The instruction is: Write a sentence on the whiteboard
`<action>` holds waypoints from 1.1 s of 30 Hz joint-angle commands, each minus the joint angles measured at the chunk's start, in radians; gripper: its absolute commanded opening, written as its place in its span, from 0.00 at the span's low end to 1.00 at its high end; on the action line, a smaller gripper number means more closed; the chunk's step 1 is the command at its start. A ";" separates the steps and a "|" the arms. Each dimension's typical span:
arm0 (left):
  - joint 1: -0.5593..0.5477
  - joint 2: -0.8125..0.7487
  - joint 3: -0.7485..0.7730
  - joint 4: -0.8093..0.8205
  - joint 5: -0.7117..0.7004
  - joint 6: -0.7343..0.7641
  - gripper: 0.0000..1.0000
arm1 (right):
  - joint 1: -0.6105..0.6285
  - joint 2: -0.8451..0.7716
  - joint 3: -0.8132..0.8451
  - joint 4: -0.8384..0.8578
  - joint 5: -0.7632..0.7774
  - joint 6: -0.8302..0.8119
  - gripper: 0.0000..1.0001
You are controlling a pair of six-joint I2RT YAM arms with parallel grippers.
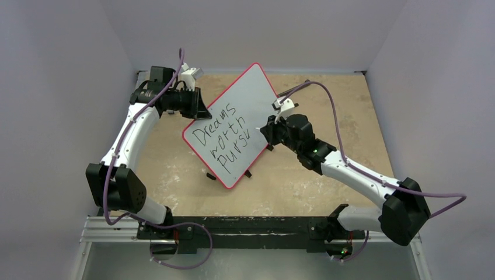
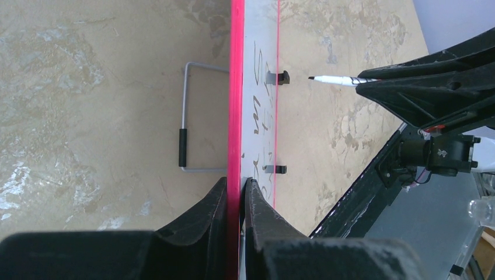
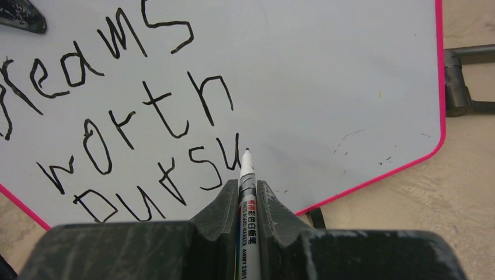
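A: Right gripper point(image 3: 248, 192) clamped on the marker point(image 3: 247, 175), tip just off the whiteboard point(image 3: 327, 87), beside the sentence's point(image 3: 157, 111) last "u".
B: Left gripper point(image 2: 236, 195) pinches the whiteboard's rim, holding it upright. Too hard a push could slip it, skewing letters.

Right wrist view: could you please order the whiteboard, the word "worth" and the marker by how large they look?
1. whiteboard, filling most of the frame
2. word "worth"
3. marker, a thin strip, though being nearest the camera enlarges it

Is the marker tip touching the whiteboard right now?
No; the left wrist view shows a clear gap between the tip of the marker and the whiteboard.
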 commanded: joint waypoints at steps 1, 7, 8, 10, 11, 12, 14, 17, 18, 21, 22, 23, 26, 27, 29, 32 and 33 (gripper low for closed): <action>-0.003 -0.047 0.029 0.028 -0.022 0.037 0.00 | 0.004 -0.020 0.024 0.067 0.052 -0.012 0.00; -0.003 -0.050 0.029 0.030 -0.020 0.035 0.00 | 0.001 -0.006 0.012 0.075 0.056 -0.020 0.00; -0.003 -0.051 0.030 0.029 -0.018 0.035 0.00 | 0.000 -0.006 0.009 0.079 0.052 -0.020 0.00; -0.005 -0.049 0.030 0.029 -0.017 0.035 0.00 | -0.007 -0.005 0.002 0.094 0.031 -0.017 0.00; -0.005 -0.048 0.030 0.029 -0.018 0.035 0.00 | -0.010 -0.005 0.001 0.098 0.020 -0.015 0.00; -0.005 -0.047 0.030 0.029 -0.018 0.035 0.00 | -0.013 -0.005 0.001 0.101 0.013 -0.014 0.00; -0.005 -0.047 0.031 0.029 -0.016 0.033 0.00 | -0.017 -0.005 0.001 0.109 0.002 -0.013 0.00; -0.005 -0.050 0.032 0.030 -0.011 0.032 0.00 | -0.024 -0.001 -0.003 0.119 -0.008 -0.014 0.00; -0.006 -0.051 0.031 0.032 -0.010 0.030 0.00 | -0.025 0.001 -0.006 0.122 -0.013 -0.013 0.00; -0.009 -0.052 0.032 0.032 -0.008 0.029 0.00 | -0.027 0.009 -0.016 0.136 -0.031 -0.009 0.00; -0.009 -0.052 0.033 0.033 -0.008 0.029 0.00 | -0.027 0.012 -0.017 0.141 -0.036 -0.006 0.00; -0.009 -0.053 0.032 0.032 -0.008 0.029 0.00 | -0.028 0.016 -0.016 0.143 -0.040 -0.004 0.00; -0.011 -0.057 0.031 0.032 -0.011 0.030 0.00 | -0.028 0.026 -0.014 0.148 -0.056 -0.004 0.00; -0.011 -0.058 0.030 0.032 -0.011 0.030 0.00 | -0.029 0.030 -0.012 0.150 -0.060 -0.004 0.00; -0.012 -0.059 0.030 0.031 -0.013 0.031 0.00 | -0.028 0.036 -0.010 0.153 -0.064 -0.002 0.00; -0.015 -0.059 0.028 0.031 -0.020 0.034 0.00 | -0.030 0.039 -0.007 0.150 -0.064 -0.002 0.00; -0.015 -0.060 0.028 0.031 -0.020 0.035 0.00 | -0.031 0.038 -0.007 0.149 -0.061 -0.002 0.00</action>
